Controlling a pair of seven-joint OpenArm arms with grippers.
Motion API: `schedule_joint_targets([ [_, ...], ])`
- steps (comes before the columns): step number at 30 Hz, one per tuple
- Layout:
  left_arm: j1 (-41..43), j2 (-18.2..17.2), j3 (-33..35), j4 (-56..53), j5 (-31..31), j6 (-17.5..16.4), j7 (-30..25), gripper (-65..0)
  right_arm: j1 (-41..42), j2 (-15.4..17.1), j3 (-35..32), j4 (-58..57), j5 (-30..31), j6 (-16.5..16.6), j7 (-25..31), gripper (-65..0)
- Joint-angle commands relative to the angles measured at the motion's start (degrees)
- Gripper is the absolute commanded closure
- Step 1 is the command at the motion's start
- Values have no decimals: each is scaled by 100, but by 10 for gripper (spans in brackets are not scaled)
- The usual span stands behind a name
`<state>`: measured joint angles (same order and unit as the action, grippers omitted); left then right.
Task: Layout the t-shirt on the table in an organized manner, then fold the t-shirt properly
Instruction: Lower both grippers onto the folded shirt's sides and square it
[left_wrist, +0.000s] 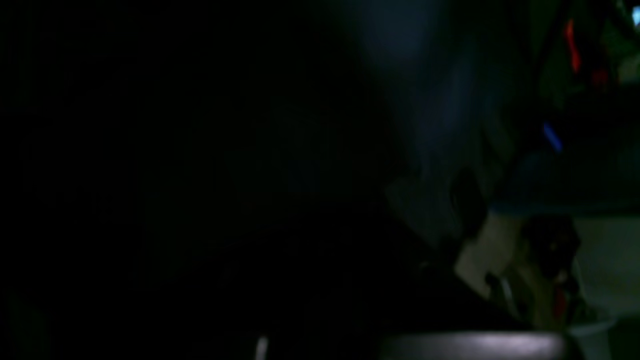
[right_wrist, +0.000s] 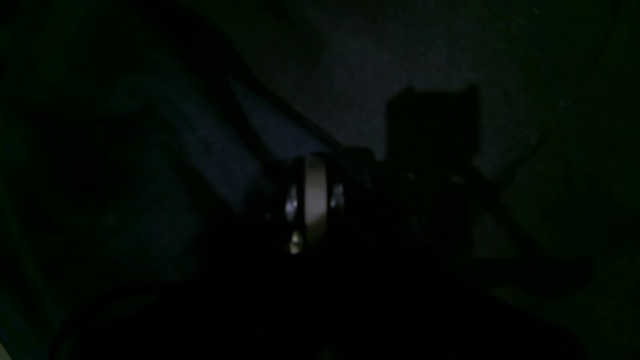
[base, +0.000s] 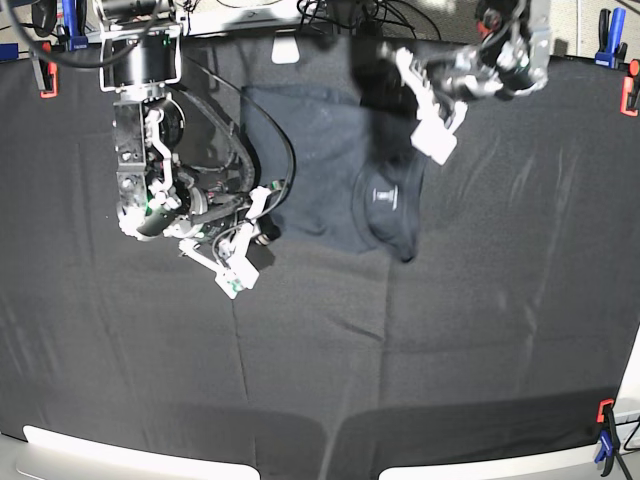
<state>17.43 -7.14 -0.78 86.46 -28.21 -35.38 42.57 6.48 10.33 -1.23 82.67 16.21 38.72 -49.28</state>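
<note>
The t-shirt (base: 320, 160) lies crumpled at the back centre of the table (base: 450, 330), its collar and white neck label (base: 385, 196) turned toward the front. My left gripper (base: 438, 140) is shut at the shirt's right edge; whether it pinches cloth does not show. My right gripper (base: 236, 276) is shut at the shirt's front left corner. Both wrist views are almost black. The left wrist view gives blurred bluish cloth (left_wrist: 400, 60) and, at its right side, red and blue clamps, the right wrist view dim dark fabric (right_wrist: 260, 125).
Red clamps hold the tablecloth at the back left (base: 44, 78), back right (base: 630, 90) and front right (base: 604, 410) corners. Blue clamps (base: 606, 25) and cables run along the back edge. The table's front edge (base: 130, 455) runs across the bottom.
</note>
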Motion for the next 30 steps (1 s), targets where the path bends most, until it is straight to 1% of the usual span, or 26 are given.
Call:
schedule_joint_targets([
  [1,-114,-39,-33,-109,509,398,85,0,92,17,15,98,42,90,26,0],
  [4,-385,-42,-37,-295,634,393,-61,0,15,15,15,201,44,90,-63,0],
  [6,-562,-70,-37,-304,632,393,-116,0,-116,17,15,426,42,90,-76,0],
  [8,-767,-133,-39,-304,756,402,-203,0,-291,15,39,723,37,90,-146,0],
  [9,-868,-166,-39,-304,824,472,-275,0,-387,13,72,879,42,90,-179,0],
  [12,-1113,-308,-39,-304,1165,984,-697,0,-695,15,179,1266,44,87,-310,0],
  [13,-1180,-361,-39,-304,1239,1060,-839,0,-815,13,205,1370,48,87,-332,0],
  [17,-1425,-479,-35,-304,1333,1058,-1117,0,-1373,-17,197,1711,96,90,-348,0],
  [20,-1580,-474,-33,-313,1318,1060,-1204,0,-1762,-68,190,1923,391,92,-341,0],
  [23,-1670,-476,-28,-315,1316,1058,-1266,0,-2105,-262,190,2138,568,92,-343,0],
  [26,-1676,-483,-31,-315,1320,1058,-1370,0,-2347,-518,192,2293,457,90,-350,0],
  [28,-1661,-483,-31,-313,1316,1058,-1440,0,-2448,-590,192,2382,411,31,-345,0],
  [30,-1659,-483,-31,-313,1314,1058,-1425,0,-2542,-588,201,2542,376,-20,-341,0],
])
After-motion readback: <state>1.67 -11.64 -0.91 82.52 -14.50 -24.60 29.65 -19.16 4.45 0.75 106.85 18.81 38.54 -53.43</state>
